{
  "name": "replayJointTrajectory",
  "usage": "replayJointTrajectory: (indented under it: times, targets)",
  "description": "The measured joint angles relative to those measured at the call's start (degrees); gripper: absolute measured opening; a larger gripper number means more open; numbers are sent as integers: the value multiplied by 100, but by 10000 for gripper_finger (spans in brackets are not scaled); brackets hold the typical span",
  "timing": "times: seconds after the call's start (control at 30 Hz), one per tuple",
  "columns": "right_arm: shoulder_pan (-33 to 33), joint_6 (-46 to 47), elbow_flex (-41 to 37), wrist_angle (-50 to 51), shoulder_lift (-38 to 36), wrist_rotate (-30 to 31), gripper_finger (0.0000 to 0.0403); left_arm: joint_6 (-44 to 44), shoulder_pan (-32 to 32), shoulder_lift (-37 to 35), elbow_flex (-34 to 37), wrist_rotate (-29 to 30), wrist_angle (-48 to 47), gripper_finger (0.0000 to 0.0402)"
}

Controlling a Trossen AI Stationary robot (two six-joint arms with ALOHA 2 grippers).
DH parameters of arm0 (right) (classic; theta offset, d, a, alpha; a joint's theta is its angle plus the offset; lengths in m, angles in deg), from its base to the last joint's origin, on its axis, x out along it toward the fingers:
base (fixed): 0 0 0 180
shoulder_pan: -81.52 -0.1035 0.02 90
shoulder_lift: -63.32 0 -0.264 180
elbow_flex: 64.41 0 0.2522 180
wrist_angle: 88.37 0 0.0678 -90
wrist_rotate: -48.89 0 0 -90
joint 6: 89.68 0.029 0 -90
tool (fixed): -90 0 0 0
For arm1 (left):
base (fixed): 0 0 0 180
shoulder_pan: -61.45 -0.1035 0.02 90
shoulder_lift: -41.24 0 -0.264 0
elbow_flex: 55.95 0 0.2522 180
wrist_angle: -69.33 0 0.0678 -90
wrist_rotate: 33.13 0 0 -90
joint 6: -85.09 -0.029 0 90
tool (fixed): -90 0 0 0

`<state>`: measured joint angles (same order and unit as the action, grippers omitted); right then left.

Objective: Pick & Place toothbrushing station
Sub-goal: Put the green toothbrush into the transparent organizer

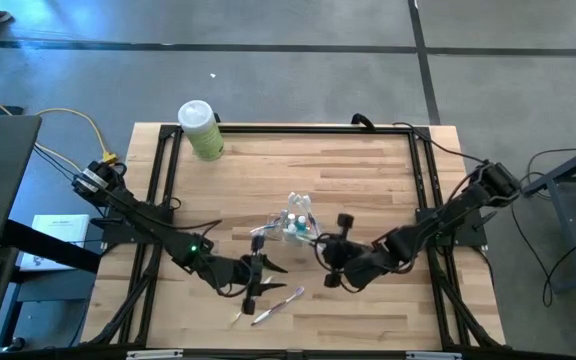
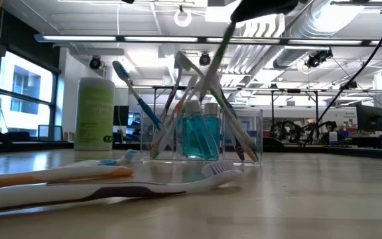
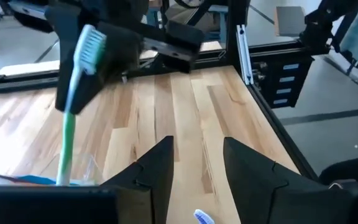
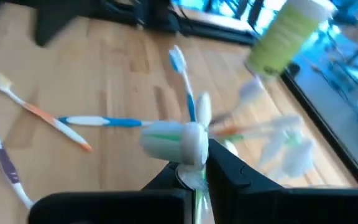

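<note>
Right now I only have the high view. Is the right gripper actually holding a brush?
Observer: Yes. The right wrist view shows the right gripper shut on a green-handled toothbrush.
Operator: Is it in the cup?
Observer: Partly. In the low view its handle slants down among the other toothbrushes standing in the clear cup. I cannot tell if its end touches the bottom.
Operator: Is the left gripper loaded?
Observer: No. In the left wrist view the left gripper is open and empty over the wooden table.
</note>
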<state>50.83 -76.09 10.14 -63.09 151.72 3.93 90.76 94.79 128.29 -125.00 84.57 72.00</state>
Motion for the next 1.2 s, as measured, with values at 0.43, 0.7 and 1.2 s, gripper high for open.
replayJointTrajectory:
  times: [0.43,0.7,1.2]
  targets:
    - [-56,682,4,879,-430,-4,9,188,-2,0,-2,16,-169,136]
    - [215,1466,2,1764,-413,-138,9,275,-4,0,-2,18,-212,136]
    - [757,1978,0,1889,-78,-1248,79,336,-4,0,-9,23,-251,136]
